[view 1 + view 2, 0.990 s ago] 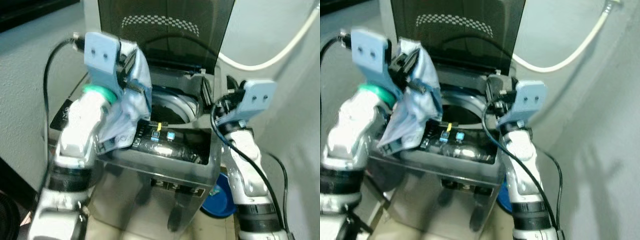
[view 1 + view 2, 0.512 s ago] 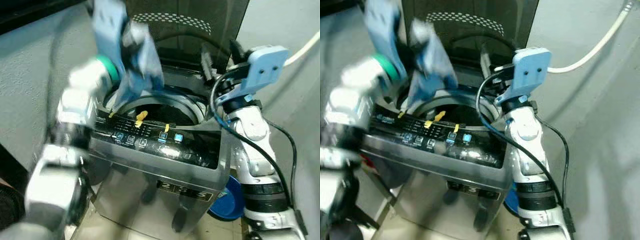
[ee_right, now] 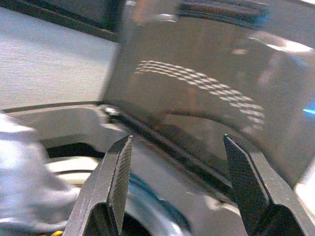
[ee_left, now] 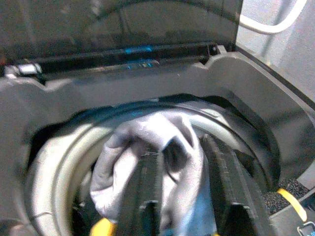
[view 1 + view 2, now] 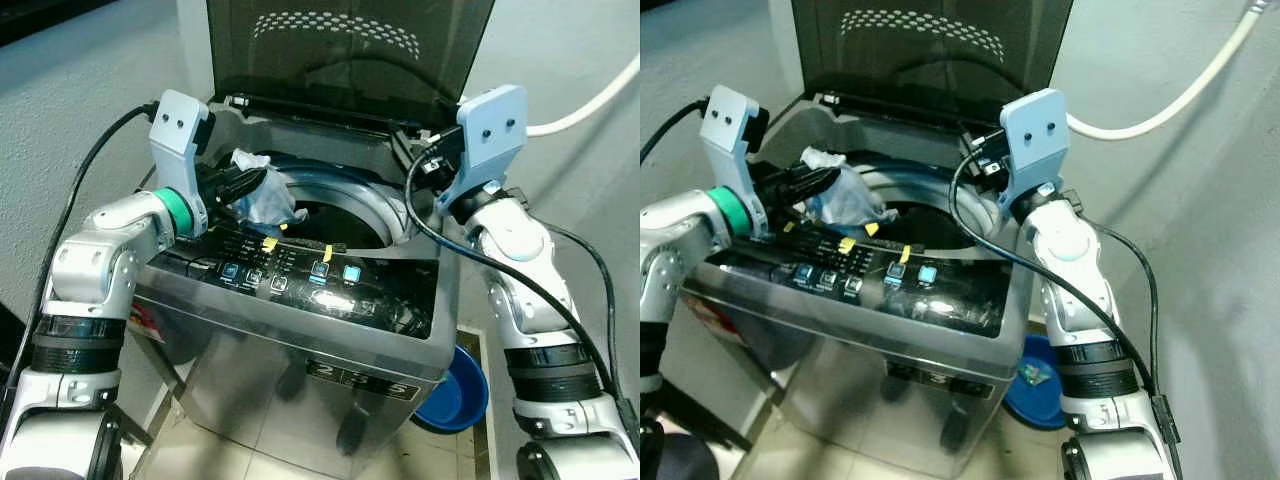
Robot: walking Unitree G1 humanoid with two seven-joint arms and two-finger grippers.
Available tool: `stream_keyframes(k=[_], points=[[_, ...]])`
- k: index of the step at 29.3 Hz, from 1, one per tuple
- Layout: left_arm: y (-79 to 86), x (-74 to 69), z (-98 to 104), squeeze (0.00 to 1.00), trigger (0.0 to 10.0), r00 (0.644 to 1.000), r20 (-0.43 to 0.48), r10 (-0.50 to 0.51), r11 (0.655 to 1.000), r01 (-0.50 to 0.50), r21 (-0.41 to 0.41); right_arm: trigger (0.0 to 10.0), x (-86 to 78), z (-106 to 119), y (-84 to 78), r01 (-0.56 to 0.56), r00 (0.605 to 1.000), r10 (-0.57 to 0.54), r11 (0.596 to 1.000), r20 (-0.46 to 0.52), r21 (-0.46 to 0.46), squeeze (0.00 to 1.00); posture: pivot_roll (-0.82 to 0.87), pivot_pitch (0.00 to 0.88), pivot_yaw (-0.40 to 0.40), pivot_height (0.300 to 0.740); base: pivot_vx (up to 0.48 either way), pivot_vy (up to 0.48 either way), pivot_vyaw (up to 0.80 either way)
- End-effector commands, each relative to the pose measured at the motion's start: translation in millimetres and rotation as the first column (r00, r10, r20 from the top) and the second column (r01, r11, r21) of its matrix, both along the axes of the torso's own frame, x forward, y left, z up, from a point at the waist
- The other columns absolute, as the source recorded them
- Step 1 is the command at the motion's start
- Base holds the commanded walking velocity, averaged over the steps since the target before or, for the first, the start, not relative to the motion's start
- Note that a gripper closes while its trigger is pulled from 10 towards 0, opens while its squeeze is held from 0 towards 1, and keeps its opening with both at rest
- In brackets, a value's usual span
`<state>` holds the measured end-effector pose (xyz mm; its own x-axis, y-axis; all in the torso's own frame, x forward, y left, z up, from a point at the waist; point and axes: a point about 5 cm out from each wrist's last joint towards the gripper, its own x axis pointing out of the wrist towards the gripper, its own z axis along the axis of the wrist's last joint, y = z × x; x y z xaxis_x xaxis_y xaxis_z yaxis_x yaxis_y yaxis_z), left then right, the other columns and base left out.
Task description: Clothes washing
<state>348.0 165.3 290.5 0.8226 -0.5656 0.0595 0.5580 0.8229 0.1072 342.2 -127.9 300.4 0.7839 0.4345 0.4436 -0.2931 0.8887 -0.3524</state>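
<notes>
A grey top-loading washing machine [image 5: 330, 350] stands before me with its dark lid [image 5: 350, 50] raised. My left gripper [image 5: 243, 184] is over the left rim of the drum opening [image 5: 345, 215], shut on a crumpled light blue cloth [image 5: 262, 200]. In the left wrist view the cloth [image 4: 147, 142] bunches between the two black fingers [image 4: 145, 196], just above the drum. My right gripper [image 3: 177, 142] is open and holds nothing. It hovers at the washer's rear right corner [image 5: 420, 160], pointing toward the lid.
A control panel [image 5: 300, 275] with lit buttons and yellow tags runs along the washer's front edge. A blue basin [image 5: 455, 395] sits on the floor to the right. A white hose [image 5: 585, 95] crosses the right wall. Walls stand close on both sides.
My left arm has swung the cloth from above the front panel, up, and then down onto the drum opening. The right gripper has stayed near the back of the washer. The camera has shifted too.
</notes>
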Motion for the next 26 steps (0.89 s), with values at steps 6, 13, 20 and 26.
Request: stream_keyframes(k=[6, 13, 20, 26], points=[[3.9, -7.7, 1.3, 1.0, 10.0, 0.999, 0.028, 0.032, 0.999, -0.033, 0.008, 10.0, -9.6, -2.3, -0.4, -0.078, 0.997, 0.078, 0.997, -0.006, -0.024, 0.0, 0.08, 0.057, 0.011, 0.74, 0.0, 0.0, 0.0], [1.3, -18.6, 10.3, 0.0, 10.0, 0.989, 0.14, 0.041, 0.999, -0.041, -0.004, 10.0, -28.6, -3.7, -0.9, -0.219, 0.976, 0.219, 0.975, 0.002, -0.041, 0.0, 0.09, 0.048, 0.025, 0.74, 0.0, 0.0, 0.0], [-21.9, -35.2, 5.5, 0.0, 10.0, 0.951, 0.302, 0.064, 0.995, -0.083, 0.052, 10.0, -32.0, -10.1, -3.9, -0.158, 0.987, 0.157, 0.987, 0.016, 0.041, 0.0, 0.09, 0.034, 0.023, 0.74, 0.0, 0.0, 0.0], [-19.1, -36.3, -3.5, 0.0, 10.0, 0.936, 0.272, 0.224, 0.975, -0.213, -0.068, 10.0, -29.7, -22.4, -3.9, -0.014, 1.0, 0.013, 0.987, 0.005, 0.158, 0.0, 0.11, 0.03, 0.025, 0.74, 0.0, 0.0, 0.0]])
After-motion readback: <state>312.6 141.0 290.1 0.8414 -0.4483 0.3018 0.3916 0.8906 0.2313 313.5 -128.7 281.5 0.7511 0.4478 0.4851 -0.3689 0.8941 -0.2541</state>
